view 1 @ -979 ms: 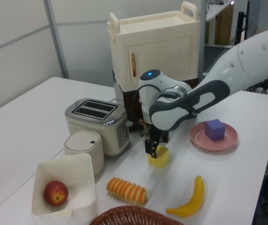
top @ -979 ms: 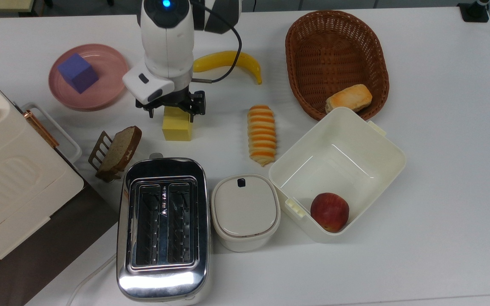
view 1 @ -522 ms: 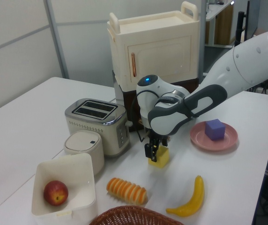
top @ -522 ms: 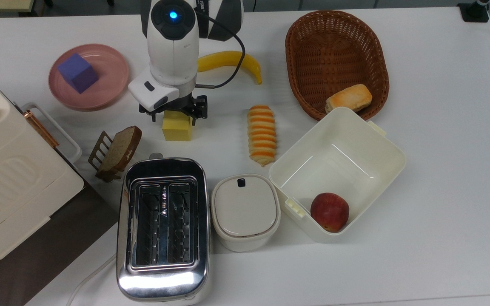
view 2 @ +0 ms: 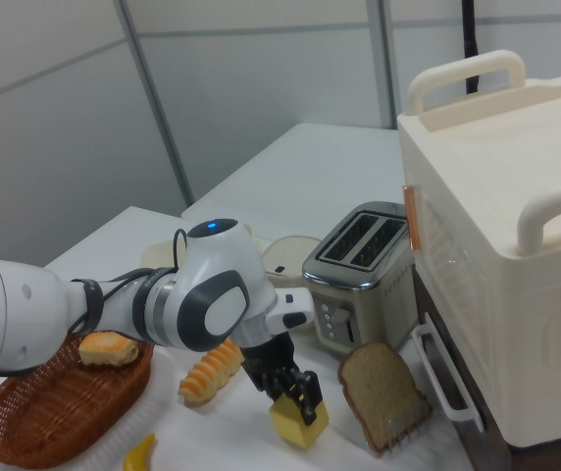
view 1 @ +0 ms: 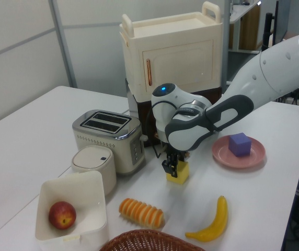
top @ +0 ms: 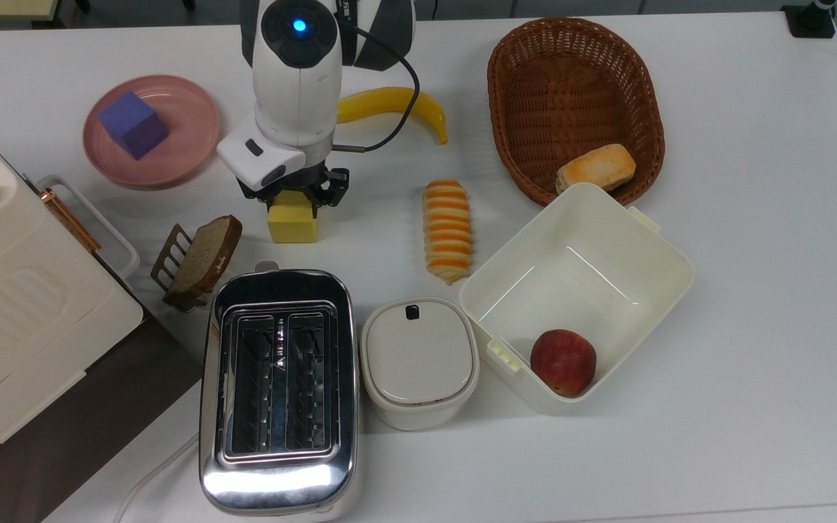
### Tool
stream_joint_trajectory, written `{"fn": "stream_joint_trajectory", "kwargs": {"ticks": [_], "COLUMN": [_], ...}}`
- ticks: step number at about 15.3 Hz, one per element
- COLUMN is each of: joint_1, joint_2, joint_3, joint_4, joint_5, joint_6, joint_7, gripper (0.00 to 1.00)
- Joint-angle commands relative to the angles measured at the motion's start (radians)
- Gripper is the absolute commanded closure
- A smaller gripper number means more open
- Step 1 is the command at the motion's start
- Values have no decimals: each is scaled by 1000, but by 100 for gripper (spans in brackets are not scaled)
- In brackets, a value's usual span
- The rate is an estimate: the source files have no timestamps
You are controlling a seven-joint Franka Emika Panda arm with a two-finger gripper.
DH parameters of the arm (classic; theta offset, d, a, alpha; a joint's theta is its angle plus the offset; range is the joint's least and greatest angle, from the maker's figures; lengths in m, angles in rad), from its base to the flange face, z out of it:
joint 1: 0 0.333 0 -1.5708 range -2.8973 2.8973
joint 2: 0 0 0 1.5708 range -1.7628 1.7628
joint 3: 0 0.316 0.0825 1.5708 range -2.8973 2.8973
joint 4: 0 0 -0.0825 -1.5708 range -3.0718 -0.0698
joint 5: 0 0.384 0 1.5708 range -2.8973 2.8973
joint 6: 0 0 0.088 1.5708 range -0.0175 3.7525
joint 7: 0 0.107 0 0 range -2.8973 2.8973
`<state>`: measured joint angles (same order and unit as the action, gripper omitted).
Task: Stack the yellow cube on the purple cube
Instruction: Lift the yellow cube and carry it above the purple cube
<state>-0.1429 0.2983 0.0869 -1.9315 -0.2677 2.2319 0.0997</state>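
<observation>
The gripper [top: 292, 196] is squeezed shut on the yellow cube [top: 292, 222], one finger on each side, so the grab part of the job looks done. In the right view the yellow cube [view 2: 298, 423] hangs just under the gripper [view 2: 293, 390] and looks tipped, with a corner pointing down, so it seems to be just off the table [top: 753, 254] or only touching it lightly; I cannot tell which for sure. The purple cube [top: 133, 124] sits on the pink plate [top: 189, 145], up and to the top view's left of the gripper and well apart from it, with nothing on top of it. So the big part is left: lift the block higher, carry it over to the plate, and set it flat on the purple cube. Near the gripper there is a slice of bread [top: 204, 254] on the top view's left, below it a toaster [top: 278, 385], and behind it a banana [top: 389, 105]. Compared with half a second ago, the fingers have closed in tight on the block, and the block has slid a little toward the top view's left. A second ago the fingers stood wider apart around the block.
</observation>
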Motion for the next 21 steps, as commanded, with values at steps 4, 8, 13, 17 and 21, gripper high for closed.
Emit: {"fn": "stream_joint_trajectory", "kwargs": {"ticks": [4,8,13,17,21], "joint_1": [-47,-72,-70,-70,-58], "joint_2": [-185,-257,-269,-271,-269], "joint_3": [-4,-39,-120,-191,-298], "joint_4": [-3,28,88,89,81], "joint_5": [-2,64,73,76,133], "joint_6": [-101,-193,-279,-302,-374], "joint_7": [67,113,173,186,144], "gripper": [80,80,80,80,84]}}
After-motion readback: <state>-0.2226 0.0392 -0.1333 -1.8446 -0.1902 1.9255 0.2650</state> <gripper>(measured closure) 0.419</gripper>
